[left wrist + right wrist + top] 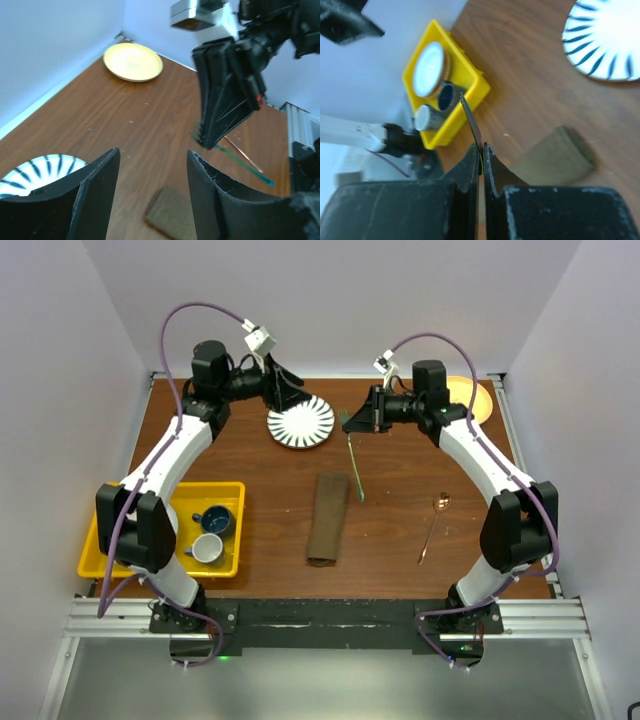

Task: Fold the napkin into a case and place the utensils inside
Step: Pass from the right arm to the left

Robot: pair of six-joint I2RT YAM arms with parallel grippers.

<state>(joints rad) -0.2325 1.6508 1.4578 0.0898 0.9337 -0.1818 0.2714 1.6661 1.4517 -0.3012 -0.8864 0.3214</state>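
Right wrist view: striped plate cut by frame edge; fork partly hidden inside right claw.

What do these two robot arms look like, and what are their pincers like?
Both the left arm and right arm have white tube links, bulky black joints and a looping purple cable. The left gripper and right gripper each carry two flat black, scuffed wedge fingers.
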